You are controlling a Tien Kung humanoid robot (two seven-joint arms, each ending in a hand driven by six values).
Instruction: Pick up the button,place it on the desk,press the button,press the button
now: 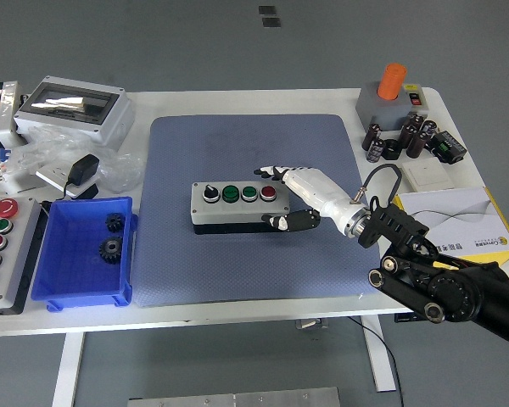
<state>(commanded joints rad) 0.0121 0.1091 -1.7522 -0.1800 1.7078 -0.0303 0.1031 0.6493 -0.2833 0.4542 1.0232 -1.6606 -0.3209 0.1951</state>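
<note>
So, white table [237, 102] with a big blue-grey mat [254, 254] laid over its middle. Right arm [458, 288] — black, comes in from the lower right corner and ends in a white-shelled right hand [301, 199] over the mat. Button box [240, 206] sits flat on the mat near its centre, long side across the view, grey top with four controls in a row: a black-and-white knob, two green buttons, one red button at the right end. The hand's fingers [276, 222] are open around the box's right end — thumb tip low by the near face, other fingertips just past the far top edge beside the red button, not gripping the box. Left arm not in view.

Left of the mat: blue bin [59, 288] holding two dark gears [110, 248], close to the mat's left edge. Grey case with clear lid [75, 108] at the far left, crumpled clear plastic and a black plug near it. Second button panel [4, 254] at the left edge, with red, green, yellow and blue buttons. Right of the mat: white-and-yellow carton [458, 220], and at the far right corner a grey block with an orange cap [393, 93], with dark cylinders [399, 140] just in front of it.
</note>
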